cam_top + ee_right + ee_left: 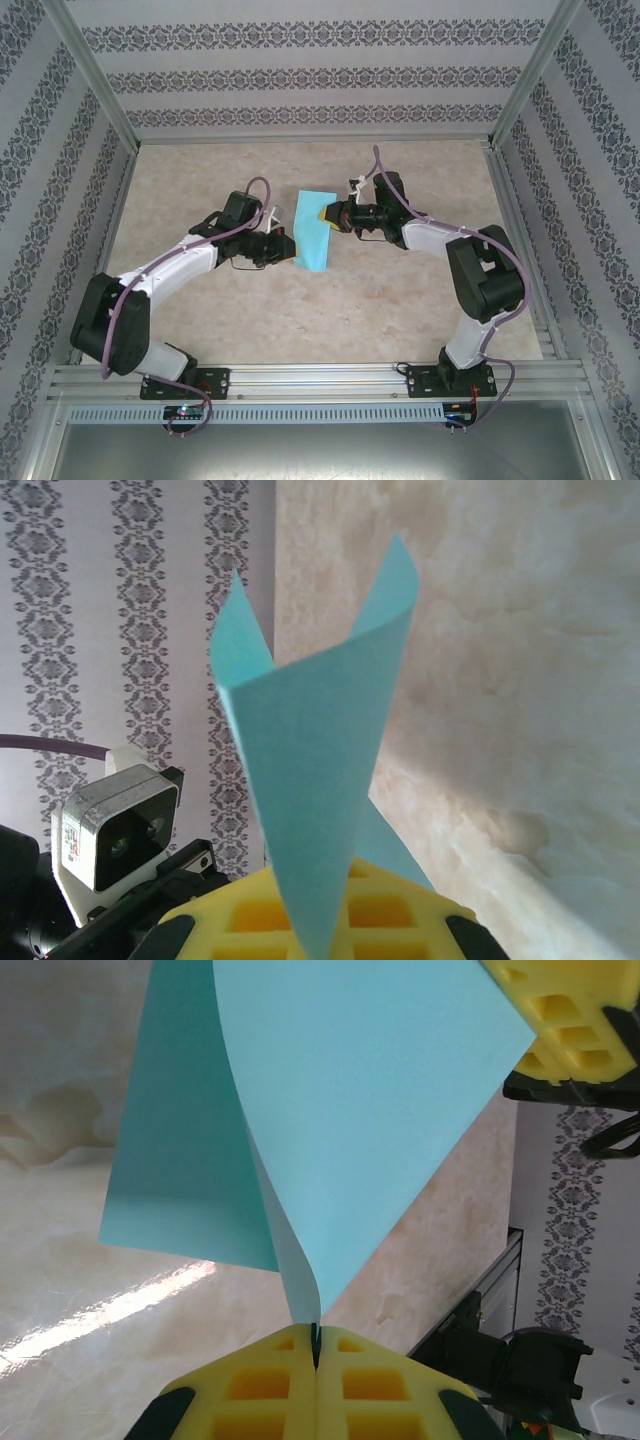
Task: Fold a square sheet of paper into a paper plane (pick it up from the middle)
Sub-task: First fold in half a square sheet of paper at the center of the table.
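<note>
The square sheet of paper (313, 238) is turquoise and hangs above the table's middle, bent over on itself between both grippers. My left gripper (289, 247) is shut on its near-left edge. In the left wrist view the yellow pads (260, 1390) press together on the curled sheet (350, 1110). My right gripper (329, 214) is shut on the far-right edge. From the right wrist the sheet (320, 780) rises out of the pads (390, 915) as a folded cone. The paper plane is out of view.
The beige table (330, 310) is ringed by patterned walls and aluminium posts (95, 85). The right gripper's yellow pad (570, 1010) shows at the left wrist view's top right. The left wrist camera (115, 830) sits close by at the right wrist view's lower left.
</note>
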